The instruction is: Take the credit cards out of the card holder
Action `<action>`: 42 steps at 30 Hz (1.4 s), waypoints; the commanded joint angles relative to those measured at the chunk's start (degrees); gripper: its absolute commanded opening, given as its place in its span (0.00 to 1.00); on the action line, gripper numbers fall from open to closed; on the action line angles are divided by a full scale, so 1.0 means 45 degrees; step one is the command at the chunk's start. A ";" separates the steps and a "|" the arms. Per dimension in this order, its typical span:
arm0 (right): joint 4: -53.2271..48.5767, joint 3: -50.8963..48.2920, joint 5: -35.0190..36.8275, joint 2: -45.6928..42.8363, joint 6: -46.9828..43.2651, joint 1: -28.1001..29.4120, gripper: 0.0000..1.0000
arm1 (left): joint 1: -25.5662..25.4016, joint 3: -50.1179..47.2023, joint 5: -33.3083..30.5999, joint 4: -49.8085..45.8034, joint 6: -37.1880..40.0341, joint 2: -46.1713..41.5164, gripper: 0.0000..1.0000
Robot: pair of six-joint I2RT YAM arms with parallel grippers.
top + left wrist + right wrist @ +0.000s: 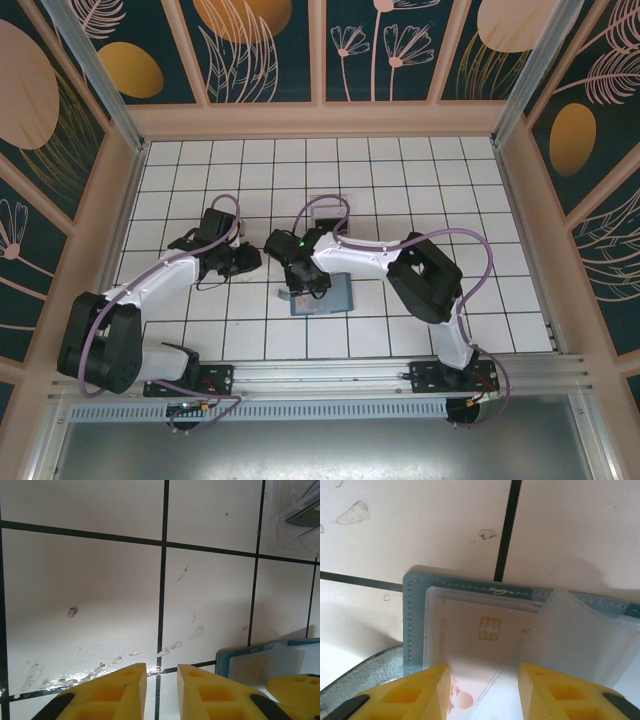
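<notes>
The card holder lies open on the tiles at the middle of the table, teal with clear sleeves. In the right wrist view a whitish credit card with a gold chip sits in a sleeve of the card holder, and a loose clear sleeve leans over its right part. My right gripper hangs just above the card, jaws open, straddling the card's near end. My left gripper stands over bare tile left of the card holder, its yellow fingers a narrow gap apart with nothing between them.
A clear plastic box stands on the tiles beyond the card holder. Walls fence the tiled table on three sides. The two grippers are close together, and a right fingertip shows in the left wrist view.
</notes>
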 commanded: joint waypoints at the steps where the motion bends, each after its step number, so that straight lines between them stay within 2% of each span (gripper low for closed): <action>1: -0.1246 0.0475 0.0997 0.0220 -0.0059 0.0148 0.42 | 0.0109 -0.0024 0.0233 0.0174 0.0303 -0.0019 0.24; 7: -0.2138 0.0807 0.1740 0.0245 -0.0178 0.0176 0.46 | 0.0093 0.0027 0.0329 0.0240 0.0353 0.0027 0.24; 21: -0.2992 0.1168 0.2449 0.0390 -0.0150 0.0341 0.62 | 0.0105 0.0036 0.0446 0.0276 0.0400 0.0078 0.24; 30: -0.3863 0.1129 0.3156 -0.0256 0.0423 0.0392 0.63 | 0.0103 0.0377 0.0802 0.0276 0.0507 0.0305 0.24; 42: -0.2662 -0.0828 0.2406 -0.1682 0.1181 0.0364 0.57 | 0.0103 0.0566 0.1259 0.0276 0.0524 0.0493 0.23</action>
